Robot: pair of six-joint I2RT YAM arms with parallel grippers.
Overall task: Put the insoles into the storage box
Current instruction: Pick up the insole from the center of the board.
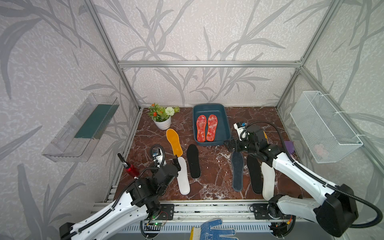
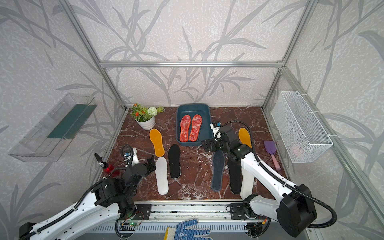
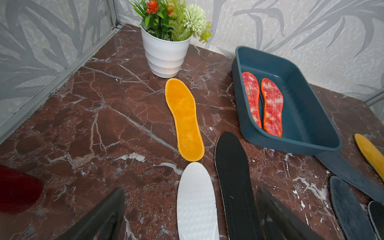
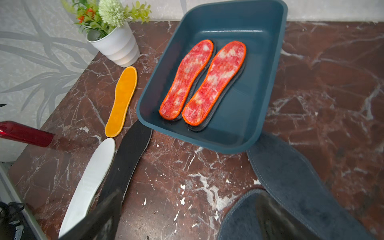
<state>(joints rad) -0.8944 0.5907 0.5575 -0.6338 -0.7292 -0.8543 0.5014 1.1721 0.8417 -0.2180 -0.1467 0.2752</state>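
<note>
Grey insole (image 4: 236,216) just beneath right hand (image 1: 229,145).

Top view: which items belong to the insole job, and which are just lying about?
Job: storage box; red-orange pair inside it; loose mustard insoles, white insoles, black insoles, dark grey insoles.
Lying about: potted plant, red bottle, purple scoop, dotted glove, wire basket, clear shelf.

Leaf-patterned grey walls (image 1: 207,31), red-brown marble tabletop (image 1: 216,170), aluminium frame (image 1: 207,63).
</note>
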